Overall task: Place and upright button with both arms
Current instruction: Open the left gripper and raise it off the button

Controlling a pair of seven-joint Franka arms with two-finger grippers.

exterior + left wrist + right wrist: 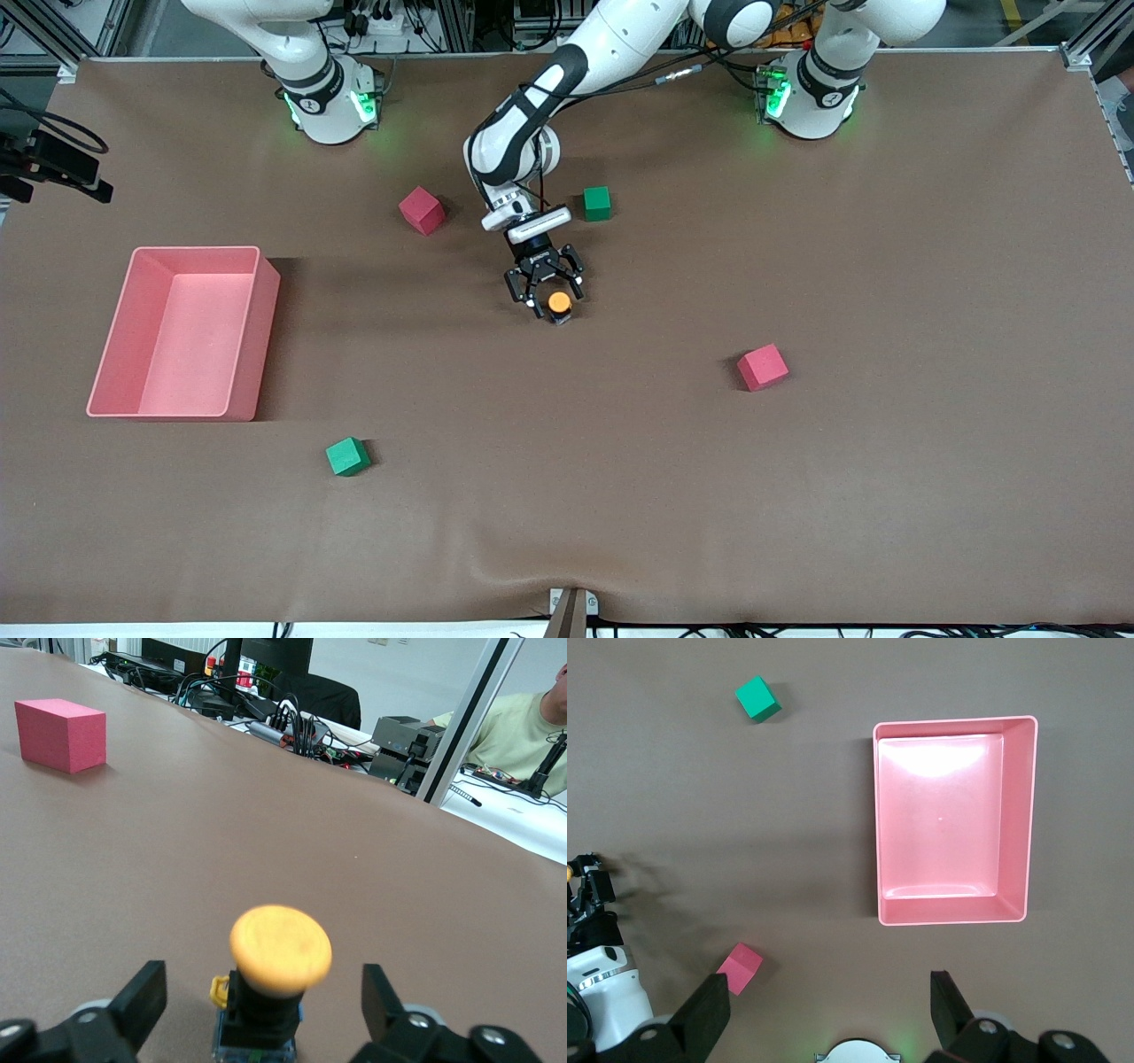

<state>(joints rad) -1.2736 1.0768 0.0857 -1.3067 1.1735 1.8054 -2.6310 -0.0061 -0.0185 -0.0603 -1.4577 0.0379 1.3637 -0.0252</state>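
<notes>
Between my left tool's (551, 300) spread fingers (142, 1001) stands the upright orange-capped button (275, 979), light, rigid, top-heavy; I'd grip its squarish base, right tool (828, 1019) waiting spread

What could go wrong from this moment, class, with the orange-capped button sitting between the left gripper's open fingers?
1. The button stands on a narrow base under a wide cap, so if one finger of the left gripper touches first, it may tip over.
2. The fingers are apart and not gripping; lifting now would probably leave the button on the table.
3. The right gripper hangs high near the pink bin, too distant to steady anything.
</notes>
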